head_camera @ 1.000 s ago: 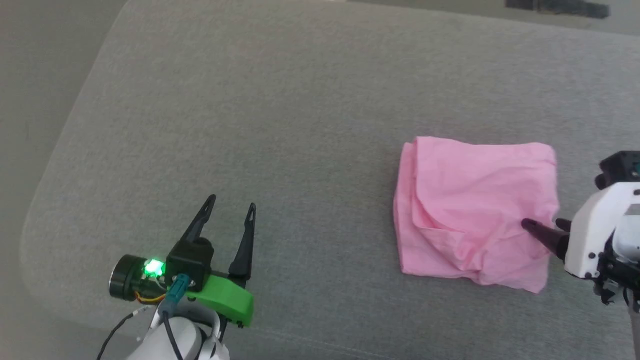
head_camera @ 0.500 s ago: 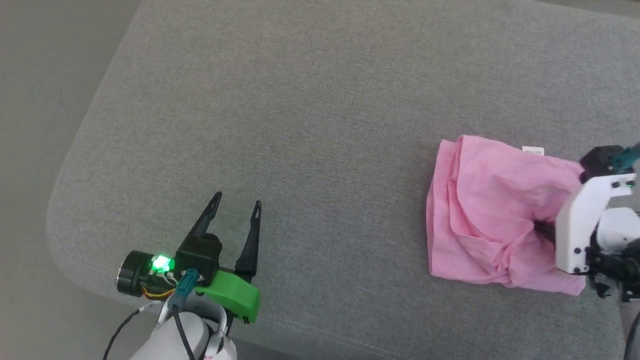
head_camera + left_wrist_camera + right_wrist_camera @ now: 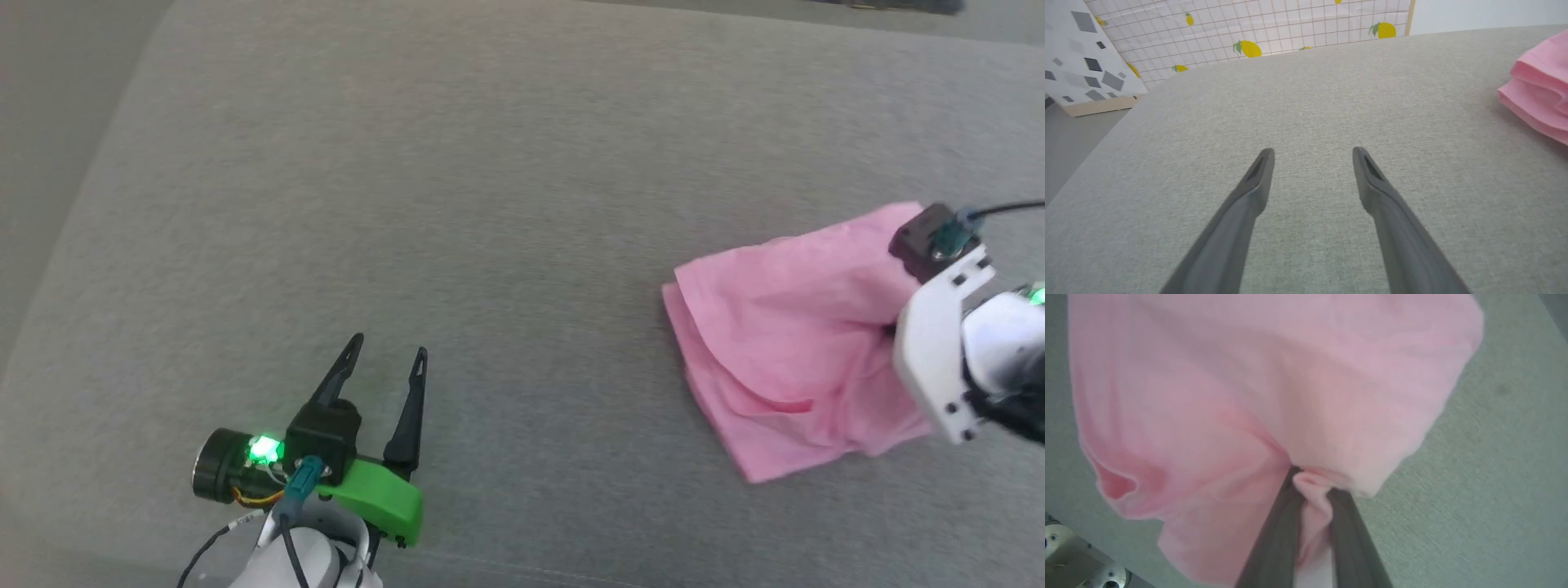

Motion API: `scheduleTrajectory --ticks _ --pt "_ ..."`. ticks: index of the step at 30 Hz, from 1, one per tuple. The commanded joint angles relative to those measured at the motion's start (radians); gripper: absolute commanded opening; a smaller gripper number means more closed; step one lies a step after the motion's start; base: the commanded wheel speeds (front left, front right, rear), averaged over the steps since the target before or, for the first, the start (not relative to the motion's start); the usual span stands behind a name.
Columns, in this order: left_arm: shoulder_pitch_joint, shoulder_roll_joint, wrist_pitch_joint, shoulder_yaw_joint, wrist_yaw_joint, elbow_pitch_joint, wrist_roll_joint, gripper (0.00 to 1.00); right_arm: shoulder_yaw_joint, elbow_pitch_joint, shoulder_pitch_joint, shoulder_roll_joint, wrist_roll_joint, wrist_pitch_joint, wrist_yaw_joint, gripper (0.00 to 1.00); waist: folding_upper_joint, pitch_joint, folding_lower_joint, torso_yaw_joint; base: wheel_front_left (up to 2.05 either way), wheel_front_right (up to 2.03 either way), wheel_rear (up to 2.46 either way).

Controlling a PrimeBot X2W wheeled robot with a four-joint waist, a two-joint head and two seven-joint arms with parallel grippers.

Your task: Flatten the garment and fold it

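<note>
Fingers (image 3: 1278, 535) of right gripper (image 3: 1312, 482) pinched close on a bunched fold of the garment (image 3: 784, 327), that edge raised, rest of the pink cloth draped down onto the grey cushion (image 3: 490, 204) at far right. Left gripper (image 3: 388, 346) spread wide, holding nothing, well apart at lower left.

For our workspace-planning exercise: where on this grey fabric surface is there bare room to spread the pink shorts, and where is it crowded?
The grey fabric-covered surface is bare across its middle, between the open left gripper and the light pink thin cloth shorts, and farther away. Crowded: the right side, where the right gripper pinches the shorts.
</note>
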Motion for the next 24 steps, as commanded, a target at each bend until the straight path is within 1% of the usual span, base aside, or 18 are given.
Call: scheduleTrajectory --ticks 1,5,8,9,10,13,16,21,24 --pt "0.006 0.004 -0.008 0.005 -0.003 -0.007 -0.003 1.00 0.032 -0.012 -0.043 -0.043 0.023 0.000 0.003 0.00 0.0000 0.005 -0.0001 -0.104 0.00 0.00 0.00" --pt "0.008 0.011 -0.008 0.009 -0.011 -0.034 0.001 1.00 0.153 -0.031 -0.132 -0.215 0.045 -0.037 0.003 0.00 0.0000 0.043 -0.0001 -0.165 0.00 0.00 0.00" --pt "0.005 0.018 -0.008 0.005 -0.021 -0.054 0.009 1.00 0.197 -0.001 -0.171 -0.317 0.058 -0.085 0.003 0.00 0.0000 0.077 -0.0001 -0.195 0.00 0.00 0.00" --pt "0.002 0.020 -0.008 0.003 -0.025 -0.060 0.012 1.00 0.202 0.020 -0.180 -0.348 0.062 -0.106 0.003 0.00 0.0000 0.092 -0.0001 -0.204 0.00 0.00 0.00" --pt "-0.006 0.027 -0.008 0.001 -0.031 -0.075 0.019 1.00 0.178 0.105 -0.192 -0.397 0.073 -0.158 0.003 0.00 0.0000 0.130 -0.0001 -0.217 0.00 0.00 0.00" --pt "-0.019 0.033 -0.008 0.001 -0.033 -0.095 0.027 1.00 0.114 0.216 -0.184 -0.409 0.077 -0.210 0.003 0.00 0.0000 0.179 -0.0001 -0.221 0.00 0.00 0.00" --pt "-0.034 0.036 -0.007 -0.005 -0.040 -0.110 0.036 1.00 0.054 0.318 -0.156 -0.416 0.073 -0.263 0.003 0.00 0.0000 0.218 -0.0001 -0.210 0.00 0.00 0.00" --pt "-0.050 0.045 -0.004 -0.011 -0.044 -0.138 0.048 1.00 -0.060 0.492 -0.106 -0.437 0.035 -0.353 0.003 0.00 0.0000 0.281 -0.0001 -0.186 0.00 0.00 0.00" --pt "-0.055 0.054 -0.003 -0.011 -0.044 -0.153 0.052 1.00 -0.130 0.588 -0.086 -0.439 0.009 -0.410 0.003 0.00 0.0000 0.315 -0.0001 -0.172 0.00 0.00 0.00"
